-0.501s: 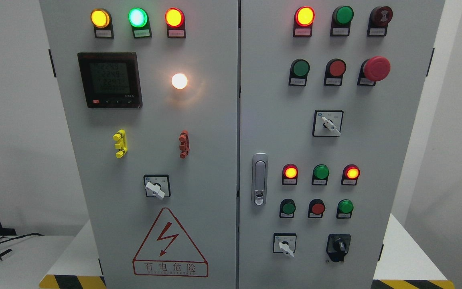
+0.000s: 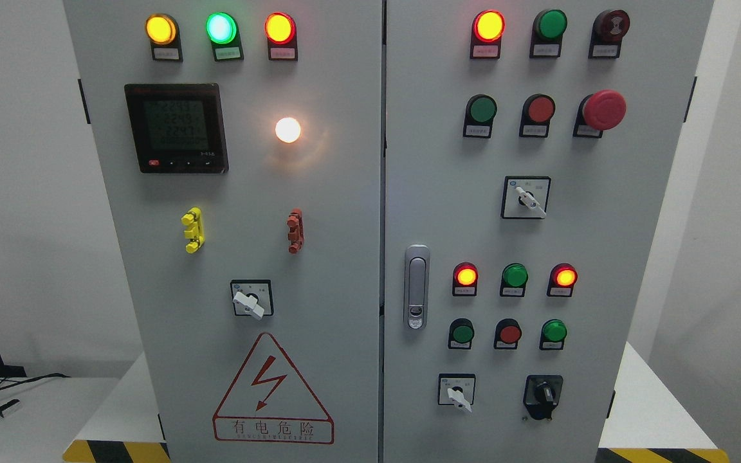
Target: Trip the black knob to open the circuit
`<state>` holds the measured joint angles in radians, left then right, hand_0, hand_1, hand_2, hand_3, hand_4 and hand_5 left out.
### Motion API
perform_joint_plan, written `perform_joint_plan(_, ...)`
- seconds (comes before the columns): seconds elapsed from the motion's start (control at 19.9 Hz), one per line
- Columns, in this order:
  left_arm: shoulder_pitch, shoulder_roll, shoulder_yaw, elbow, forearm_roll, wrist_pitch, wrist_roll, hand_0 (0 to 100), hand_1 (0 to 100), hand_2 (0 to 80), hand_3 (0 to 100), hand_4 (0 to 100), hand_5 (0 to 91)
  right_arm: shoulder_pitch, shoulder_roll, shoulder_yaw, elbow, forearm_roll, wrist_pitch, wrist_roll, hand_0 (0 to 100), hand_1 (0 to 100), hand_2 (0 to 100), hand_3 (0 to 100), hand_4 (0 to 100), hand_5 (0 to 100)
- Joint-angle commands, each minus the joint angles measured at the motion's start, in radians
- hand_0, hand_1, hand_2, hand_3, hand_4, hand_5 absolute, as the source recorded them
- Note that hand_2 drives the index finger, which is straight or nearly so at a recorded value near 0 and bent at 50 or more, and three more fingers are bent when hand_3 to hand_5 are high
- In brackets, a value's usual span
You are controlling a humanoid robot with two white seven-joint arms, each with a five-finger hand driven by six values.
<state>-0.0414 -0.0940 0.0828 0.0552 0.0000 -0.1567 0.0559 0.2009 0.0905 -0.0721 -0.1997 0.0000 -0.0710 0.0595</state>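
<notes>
Grey cabinet (image 2: 345, 257) — black knob (image 2: 543, 391) lower right, handle roughly vertical.

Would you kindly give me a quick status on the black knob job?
Both hands out of view. Black knob at the cabinet's lower right, untouched. Nothing in front of it.

I have only the head view, looking straight at the front of the grey control cabinet (image 2: 345, 193) from close in and tilted slightly down, so its sides taper toward the bottom. The seam between its two doors runs down the middle, its top edge is cropped off, and the door latch (image 2: 416, 286) sits just right of that seam. White wall shows on either side of the cabinet.
</notes>
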Motion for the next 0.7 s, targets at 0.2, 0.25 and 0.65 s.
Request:
perform_joint_plan(0.2,0.0,0.0,0.0,0.0,-0.031,0.0,-0.001,12,39,0.0,0,0,0.0,0.011,0.011,0.0,-0.039,-0.009,-0.044,0.002,15,36,8,26,16,16)
perform_joint_plan(0.25,0.0,0.0,0.0,0.0,-0.031,0.0,-0.001,12,39,0.0,0,0,0.0,0.026,0.012,0.0,-0.075,-0.009,-0.042,0.002,15,36,8,27,17,17)
perform_joint_plan(0.65,0.0,0.0,0.0,0.0,-0.031,0.0,-0.001,12,39,0.0,0,0,0.0,0.279,0.003,0.021,-0.528,0.0,-0.042,0.072,15,38,11,31,20,20)
